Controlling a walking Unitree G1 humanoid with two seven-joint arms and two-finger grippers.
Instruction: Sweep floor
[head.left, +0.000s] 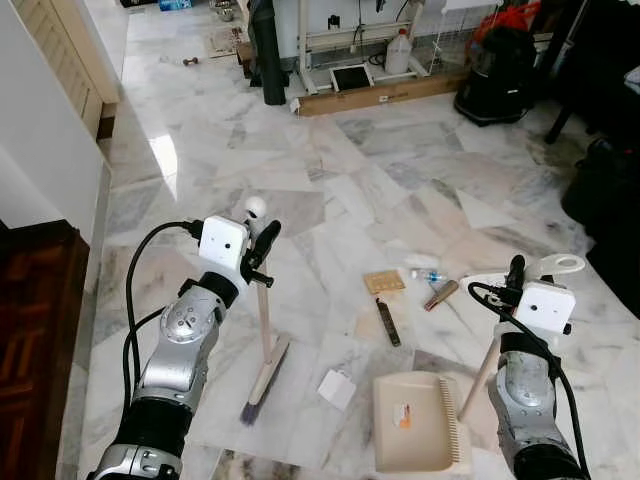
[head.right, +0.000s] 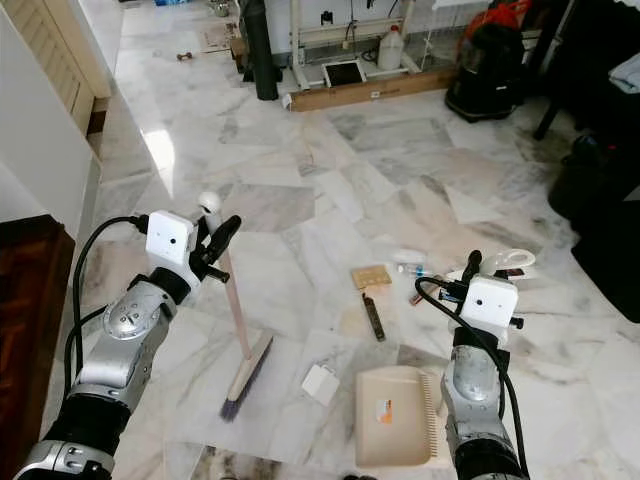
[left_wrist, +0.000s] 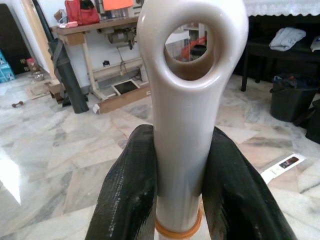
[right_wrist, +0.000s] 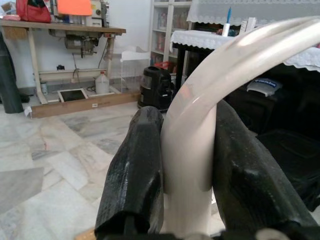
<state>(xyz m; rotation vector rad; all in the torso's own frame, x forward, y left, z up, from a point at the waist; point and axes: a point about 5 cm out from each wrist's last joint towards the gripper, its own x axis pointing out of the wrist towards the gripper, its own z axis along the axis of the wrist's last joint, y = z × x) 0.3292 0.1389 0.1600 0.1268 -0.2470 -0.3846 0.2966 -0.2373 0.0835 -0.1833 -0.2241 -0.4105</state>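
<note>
On marble floor (head.left: 340, 170), both arms are working: left gripper (head.left: 262, 243) is clamping the broom (head.left: 264, 340) handle near its looped top, jaws closed tight on it; right gripper (head.left: 516, 272) is holding the dustpan (head.left: 422, 437) handle, jaws closed around the curved cream plastic. Broom head is resting on the floor in front of the left arm, dustpan tray sitting flat just right of it, a white paper scrap (head.left: 336, 388) lying between them.

Debris is lying beyond the pan: tan cardboard square (head.left: 384, 282), dark stick-like piece (head.left: 388, 322), small brown tube (head.left: 440, 295), clear bottle-like bit (head.left: 427, 274).

Risks, judging from here: the smooth glossy handles could be slipping or twisting in the jaws under sweep load; the polished marble is slick, so light scraps may be skating past the pan lip; pan could be sliding back if not pressed down; the scrap beside the pan corner could get missed.

Textures: bristles dark and stiff-looking, pan with a ribbed comb edge, finger pads matte black rubbery.
</note>
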